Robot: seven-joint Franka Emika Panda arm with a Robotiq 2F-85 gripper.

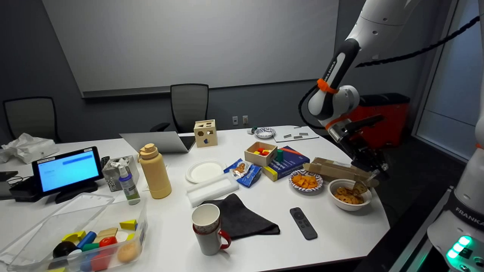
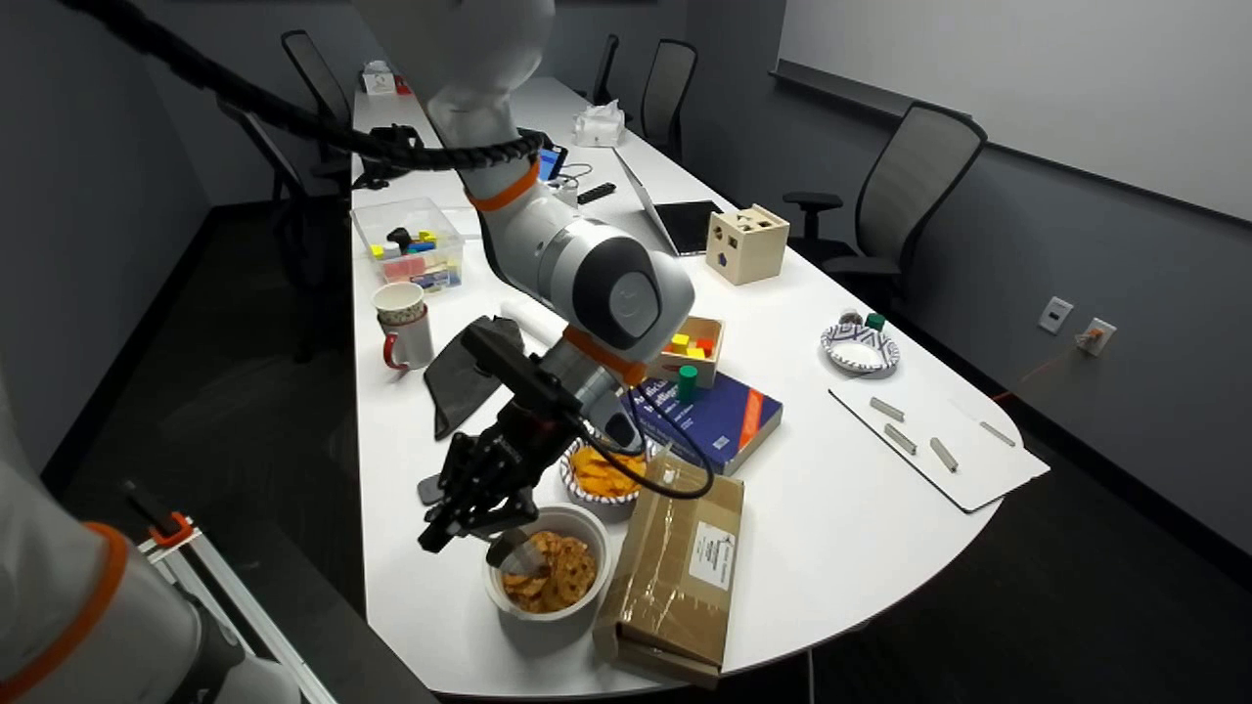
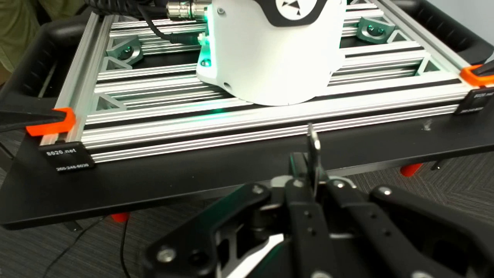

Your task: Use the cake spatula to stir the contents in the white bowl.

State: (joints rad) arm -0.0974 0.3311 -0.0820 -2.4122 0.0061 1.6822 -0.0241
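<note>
While the gripper [image 3: 315, 182] tilts down above the white bowl [image 1: 347, 206], its jaws are pinched on the cake spatula [image 2: 520, 554], blade inside the bowl; can't tell if touching the orange-brown food [image 2: 572, 572]. Bowl: right end of bench [image 1: 261, 200] in an exterior view, just beside cardboard box [image 2: 673, 562].

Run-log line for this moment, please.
gripper: shut on cake spatula | blade: inside white bowl of orange-brown food | motion: cannot tell
</note>
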